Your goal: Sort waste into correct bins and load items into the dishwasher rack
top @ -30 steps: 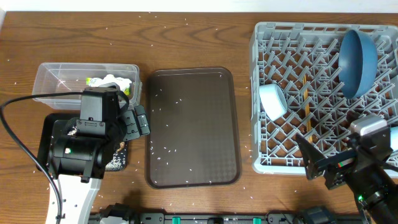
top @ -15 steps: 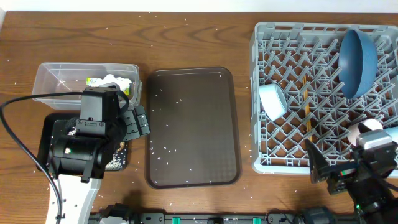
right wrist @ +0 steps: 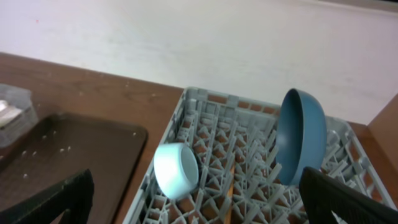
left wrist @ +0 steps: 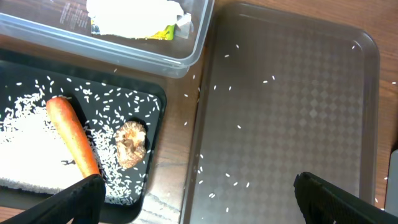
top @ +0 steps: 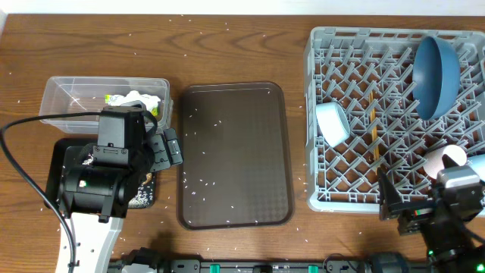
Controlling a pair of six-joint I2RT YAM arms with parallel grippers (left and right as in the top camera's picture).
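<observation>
The dishwasher rack [top: 333,199], right, holds our blue bowl [top: 436,68], a pale cup [top: 331,123] and chopsticks [top: 372,129]. On the left, the carrot [left wrist: 73,144] lies in the black tray [left wrist: 155,99] and the napkin [left wrist: 134,12] in the clear tub [left wrist: 124,53]. We judge loose rice [left wrist: 268,79] is left. The left gripper [left wrist: 198,202] and right gripper [right wrist: 199,205] gape, empty.

Tub [top: 54,91] left rear on desk [top: 227,45]; black tray [left wrist: 149,106] directly before it, holding carrot [left wrist: 71,140] and food chunk [left wrist: 130,143]. Serving tray [top: 235,136] centre. Rack [top: 312,121] right, bowl [top: 436,76] and cup [top: 331,123] in it.

A brown wood-grain table [top: 242,53] meets a plain white wall [right wrist: 186,37] along its far edge.
</observation>
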